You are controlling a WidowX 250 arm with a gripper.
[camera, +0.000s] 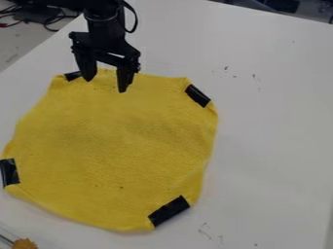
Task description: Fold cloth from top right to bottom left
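Lying flat, left-center of frame: yellow cloth (117,146), near-square, about as long as wide, black tape (169,210) at corners pointing lower right, left, upper right, upper left. Farther back, gripper (105,85) hangs over top edge, fingers apart.

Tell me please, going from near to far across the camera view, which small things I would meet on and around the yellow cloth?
Orange-brown lump → lower-right black strip on the yellow cloth → left black strip → upper-right black strip → upper-left black strip.
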